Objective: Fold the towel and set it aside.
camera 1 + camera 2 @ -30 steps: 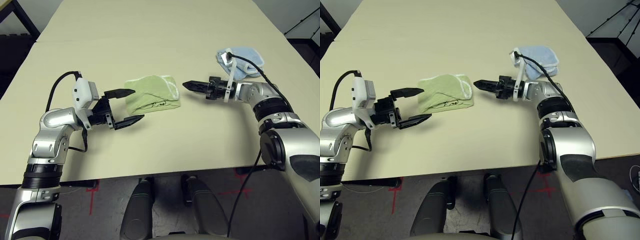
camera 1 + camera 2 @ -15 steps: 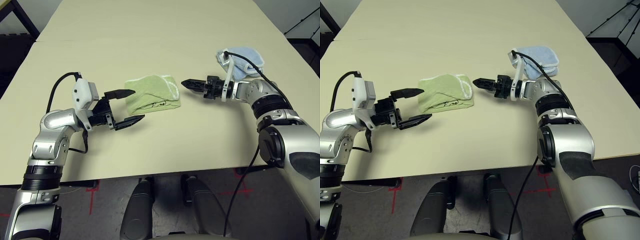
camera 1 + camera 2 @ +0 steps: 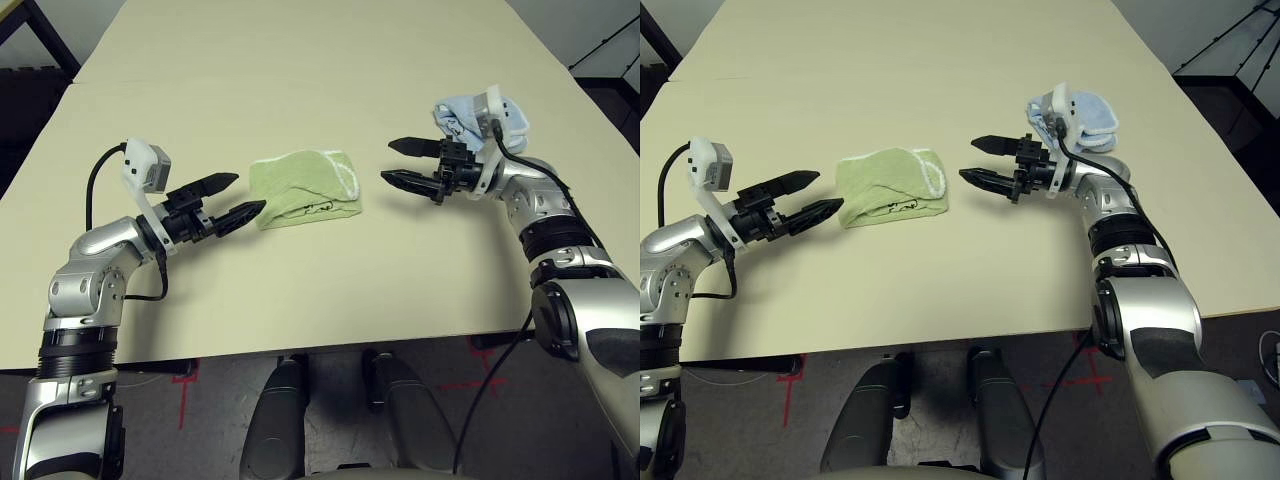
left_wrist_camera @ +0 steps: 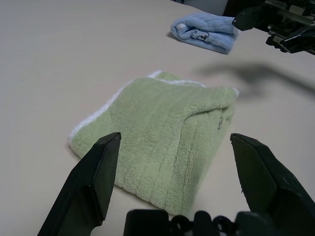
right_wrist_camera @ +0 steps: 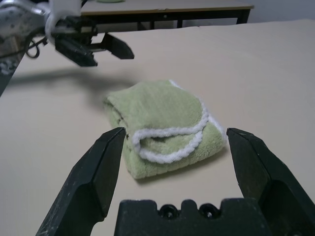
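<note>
Now — towel (image 3: pixel 304 188) folded | between left hand (image 3: pixel 226 200) and right hand (image 3: pixel 408 163), untouched

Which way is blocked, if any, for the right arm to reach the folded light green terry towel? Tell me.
Probably none: the folded light green terry towel lies in the open, and the right gripper's open fingers face it across bare table.

Beige table (image 3: pixel 300 60), seam across the far part. Folded green towel (image 3: pixel 304 186) lies flat mid-table (white edge showing), light blue cloth (image 3: pixel 500 110) bunched well apart toward the right.
</note>
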Tool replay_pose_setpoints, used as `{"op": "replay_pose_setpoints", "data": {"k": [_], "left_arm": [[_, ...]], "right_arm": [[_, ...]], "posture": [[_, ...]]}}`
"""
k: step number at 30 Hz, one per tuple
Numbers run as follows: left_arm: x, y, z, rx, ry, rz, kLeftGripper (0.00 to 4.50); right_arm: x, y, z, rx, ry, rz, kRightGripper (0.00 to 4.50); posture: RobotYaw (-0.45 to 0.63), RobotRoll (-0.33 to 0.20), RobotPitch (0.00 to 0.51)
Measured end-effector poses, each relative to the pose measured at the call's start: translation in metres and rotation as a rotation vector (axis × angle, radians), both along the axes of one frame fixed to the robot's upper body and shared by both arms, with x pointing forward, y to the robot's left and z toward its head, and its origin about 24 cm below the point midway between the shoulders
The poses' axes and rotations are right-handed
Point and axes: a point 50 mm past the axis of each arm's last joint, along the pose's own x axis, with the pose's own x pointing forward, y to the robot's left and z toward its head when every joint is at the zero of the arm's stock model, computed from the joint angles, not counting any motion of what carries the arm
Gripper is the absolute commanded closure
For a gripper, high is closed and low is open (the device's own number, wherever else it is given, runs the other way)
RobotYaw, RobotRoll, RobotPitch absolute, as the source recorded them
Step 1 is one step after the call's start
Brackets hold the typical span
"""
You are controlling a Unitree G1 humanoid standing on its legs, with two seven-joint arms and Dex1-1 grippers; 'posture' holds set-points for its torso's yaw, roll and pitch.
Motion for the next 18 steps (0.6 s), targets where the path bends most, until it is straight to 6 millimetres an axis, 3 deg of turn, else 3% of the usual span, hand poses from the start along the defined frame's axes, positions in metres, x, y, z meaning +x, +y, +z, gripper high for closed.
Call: {"op": "replay_pose_setpoints", "data": {"k": [7,11,18], "left_arm": [[0.006,-0.014,-0.013,-0.195,0.325,0.044,0.0],[0.015,-0.024,-0.011,-0.352,0.456,0.091,0.0],[0.02,-0.019,-0.005,-0.409,0.602,0.153,0.0]], "right_arm": [[-0.005,-0.006,-0.011,-0.083,-0.039,0.039,0.03],[-0.005,-0.002,-0.011,-0.076,-0.042,0.05,0.03],[-0.005,0.002,-0.011,-0.072,-0.045,0.061,0.03]], "posture": [[0.02,0.0,0.203],[0.02,0.0,0.204],[0.01,0.0,0.207]]}}
